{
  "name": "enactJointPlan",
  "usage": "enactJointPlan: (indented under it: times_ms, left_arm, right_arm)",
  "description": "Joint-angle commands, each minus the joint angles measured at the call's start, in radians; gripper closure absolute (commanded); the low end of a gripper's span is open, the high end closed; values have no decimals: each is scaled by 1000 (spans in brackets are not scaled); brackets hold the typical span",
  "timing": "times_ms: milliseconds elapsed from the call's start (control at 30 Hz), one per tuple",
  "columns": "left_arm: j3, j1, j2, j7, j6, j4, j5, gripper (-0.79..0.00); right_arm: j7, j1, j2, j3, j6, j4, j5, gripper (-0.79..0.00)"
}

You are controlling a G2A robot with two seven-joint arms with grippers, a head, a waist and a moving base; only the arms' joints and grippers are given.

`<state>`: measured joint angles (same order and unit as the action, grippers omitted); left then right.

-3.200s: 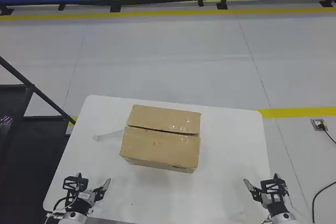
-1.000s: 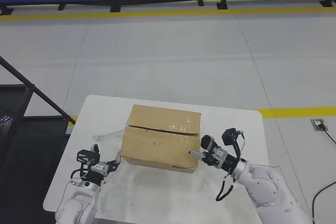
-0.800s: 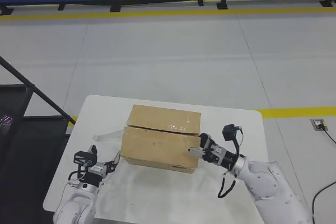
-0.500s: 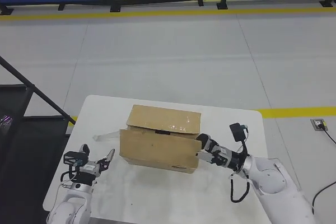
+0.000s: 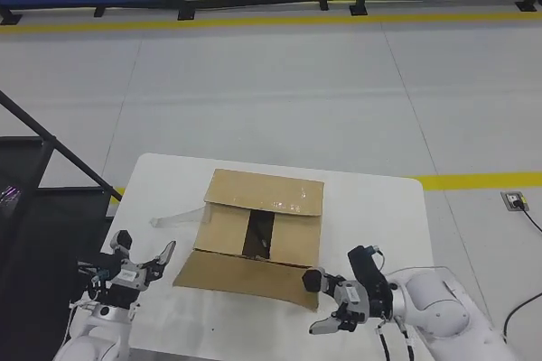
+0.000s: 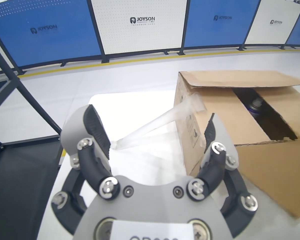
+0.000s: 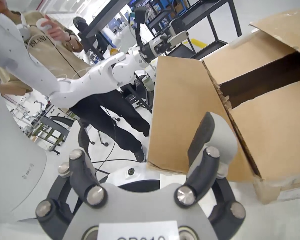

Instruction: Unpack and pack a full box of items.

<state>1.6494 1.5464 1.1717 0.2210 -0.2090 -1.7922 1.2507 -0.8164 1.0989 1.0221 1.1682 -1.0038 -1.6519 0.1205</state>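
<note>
**Q:** What was seen on the table (image 5: pixel 379 217)?

**A:** A cardboard box (image 5: pixel 294 239) was placed near the middle of the white top. Its near flap (image 5: pixel 239 273) was folded down flat toward the robot, and its far flap (image 5: pixel 266 191) was laid shut. Between the two inner flaps a dark gap (image 5: pixel 260 235) was left open, and the top of a can (image 6: pixel 255 104) could be made out inside. A strip of clear tape (image 5: pixel 176 217) was stuck to the box's left side and trailed outward.

**Q:** How were the grippers held?

**A:** The left gripper (image 5: pixel 147 242) was held spread wide with nothing in it, near the box's left front corner but apart from it. The right gripper (image 5: pixel 318 304) was likewise spread and empty, just beside the right corner of the lowered flap. Whether that flap was touched could not be told.
</note>
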Motion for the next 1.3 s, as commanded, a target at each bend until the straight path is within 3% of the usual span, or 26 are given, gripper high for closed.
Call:
enactJointPlan:
  times_ms: [0,200,333,433,600,733,1100,1267]
  left_arm:
    - [4,13,-4,2,-62,-9,13,-785]
    - [40,51,-25,-14,-319,-8,86,-785]
    - [57,59,-35,-26,-399,19,140,-785]
    - [54,56,-39,-37,-414,39,170,-785]
    - [45,41,-41,-59,-407,66,188,-785]
    - [45,41,-41,-59,-407,66,188,-785]
    - [45,41,-41,-59,-407,66,188,-785]
    - [36,40,-41,-71,-387,63,180,-785]
  right_arm:
    - [9,11,-20,-1,-9,-16,28,-785]
    - [1,34,-56,-7,-1,-43,73,-785]
    - [-8,22,-58,-37,28,-40,66,-785]
    - [6,-1,-52,-68,75,-30,50,-785]
    - [167,-35,-30,-90,294,-20,-33,-785]
    - [214,-65,-17,-105,401,-4,-147,-785]
    - [217,-63,-17,-105,406,-5,-147,-785]
    - [259,-74,0,-142,497,13,-211,-785]
